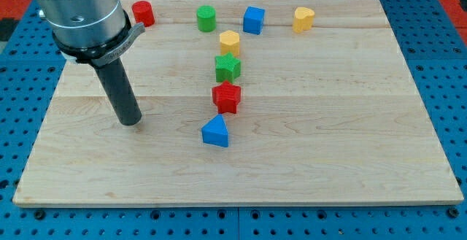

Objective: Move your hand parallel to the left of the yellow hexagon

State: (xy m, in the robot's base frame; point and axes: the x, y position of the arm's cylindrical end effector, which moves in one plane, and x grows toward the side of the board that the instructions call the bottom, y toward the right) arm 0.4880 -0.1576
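Observation:
The yellow hexagon sits at the upper middle of the wooden board. It heads a line running down the view: a green star, a red star and a blue triangle. My tip rests on the board well to the view's left of this line. It stands lower in the view than the yellow hexagon, about level with the blue triangle, and touches no block.
Along the board's top edge stand a red cylinder, a green cylinder, a blue cube and a yellow heart-like block. Blue pegboard surrounds the board.

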